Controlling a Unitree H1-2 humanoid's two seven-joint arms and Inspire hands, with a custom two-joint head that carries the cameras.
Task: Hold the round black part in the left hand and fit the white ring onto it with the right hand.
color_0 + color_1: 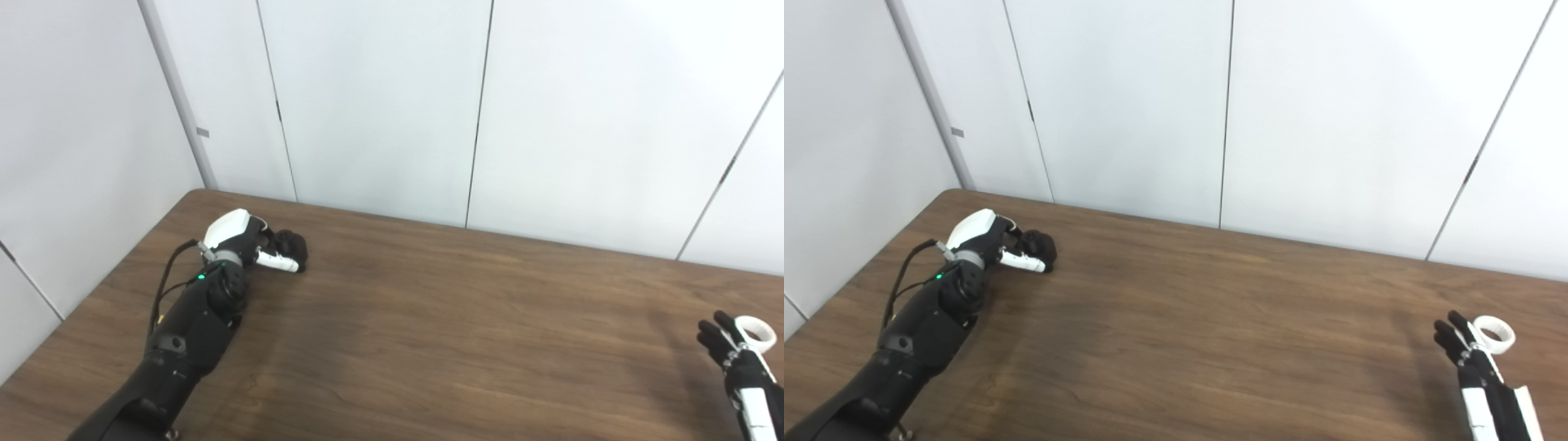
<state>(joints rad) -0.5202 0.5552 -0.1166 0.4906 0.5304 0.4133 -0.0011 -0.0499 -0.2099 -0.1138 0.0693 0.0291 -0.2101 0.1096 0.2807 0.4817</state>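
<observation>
Over at the far left corner of the wooden table (429, 318), my left hand (248, 242) is wrapped around the round black part (293, 246), fingers curled over it and my white-tipped thumb (278, 262) laid along its near side, so it's gripped and held up above the wood. The part is basically a dark lump from up here, so I honestly can't tell which way its face or axis points; too much of it is hidden under my fingers. My left forearm runs diagonally up from the bottom left edge, with a little green light showing near the wrist. Way over on the other side, well apart from all that, my right hand (1473, 361) comes in at the bottom right corner with its fingers spread and pointing away from me toward the wall panels (1335, 122). The white ring (1494, 334) is raised off the table, hole facing mostly toward me, just beside my right fingertips (1445, 334) on their right side. I'm holding the ring in my right hand.
</observation>
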